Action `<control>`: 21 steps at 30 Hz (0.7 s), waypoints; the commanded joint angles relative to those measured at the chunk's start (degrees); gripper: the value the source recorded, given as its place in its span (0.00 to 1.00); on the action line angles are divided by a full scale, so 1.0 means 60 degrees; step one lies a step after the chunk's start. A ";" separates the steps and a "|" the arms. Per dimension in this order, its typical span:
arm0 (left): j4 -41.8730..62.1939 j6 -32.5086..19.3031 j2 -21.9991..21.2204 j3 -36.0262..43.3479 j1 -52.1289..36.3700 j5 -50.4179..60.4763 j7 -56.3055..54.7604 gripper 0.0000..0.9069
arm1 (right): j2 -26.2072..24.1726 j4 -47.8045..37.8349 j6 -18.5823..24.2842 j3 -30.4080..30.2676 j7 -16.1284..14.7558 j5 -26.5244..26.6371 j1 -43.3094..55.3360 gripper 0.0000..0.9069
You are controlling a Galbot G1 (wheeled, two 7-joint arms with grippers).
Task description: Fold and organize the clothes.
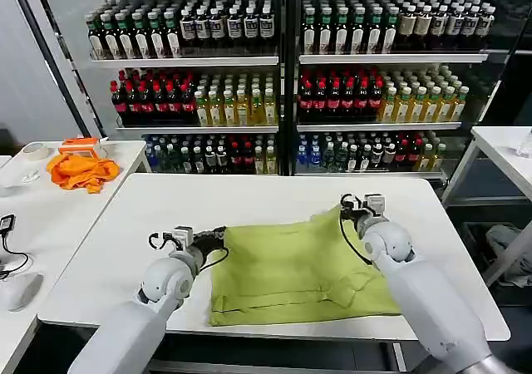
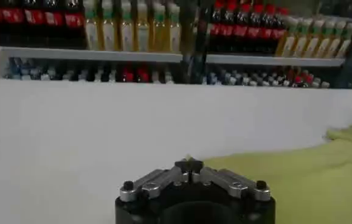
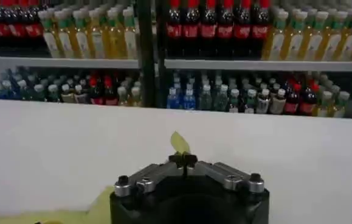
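The clothes are one lime yellow-green T-shirt (image 1: 291, 270) lying partly folded on the white table (image 1: 208, 195), near its front edge. My left gripper (image 1: 219, 236) sits at the shirt's far left corner. In the left wrist view this gripper (image 2: 189, 164) is shut, with a sliver of green cloth (image 2: 309, 176) pinched at its tips. My right gripper (image 1: 343, 209) is at the shirt's far right corner, which stands slightly raised. In the right wrist view it (image 3: 182, 159) is shut, and a small flap of the green fabric (image 3: 179, 143) pokes out past the tips.
Shelves of drink bottles (image 1: 274, 83) stand behind the table. A side table on the left carries a bright orange cloth (image 1: 81, 171) and a tape roll (image 1: 35, 150). Another white table (image 1: 503, 154) stands at the right. Bare tabletop stretches beyond the shirt.
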 commanded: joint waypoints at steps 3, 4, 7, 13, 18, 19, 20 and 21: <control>-0.2044 0.0034 0.0289 -0.0265 0.1061 -0.0013 -0.0067 0.02 | -0.0735 0.2550 -0.0019 0.0971 0.0123 0.0132 -0.1402 0.00; -0.2209 0.0036 0.0313 -0.0276 0.1190 0.0003 -0.0072 0.02 | -0.0803 0.2693 -0.0022 0.1089 0.0147 0.0171 -0.1542 0.00; -0.2671 0.0038 0.0353 -0.0314 0.1655 0.0138 -0.0086 0.02 | -0.0941 0.3140 -0.0026 0.1333 0.0173 0.0196 -0.2037 0.00; -0.3455 0.0041 0.0376 -0.0367 0.2556 0.0389 -0.0095 0.02 | -0.1272 0.4166 -0.0025 0.2093 0.0181 0.0198 -0.3497 0.00; -0.3785 0.0050 0.0388 -0.0463 0.2969 0.0435 -0.0103 0.02 | -0.1380 0.4792 -0.0023 0.2927 0.0171 0.0207 -0.4668 0.00; -0.3840 0.0050 0.0400 -0.0483 0.3047 0.0442 -0.0101 0.02 | -0.1388 0.4881 -0.0024 0.3113 0.0170 0.0214 -0.4882 0.00; -0.3882 0.0049 0.0413 -0.0497 0.3120 0.0447 -0.0098 0.02 | -0.1390 0.5013 -0.0024 0.3306 0.0167 0.0218 -0.5099 0.00; -0.3898 0.0046 0.0418 -0.0507 0.3155 0.0457 -0.0092 0.02 | -0.1388 0.5090 -0.0022 0.3421 0.0167 0.0215 -0.5262 0.00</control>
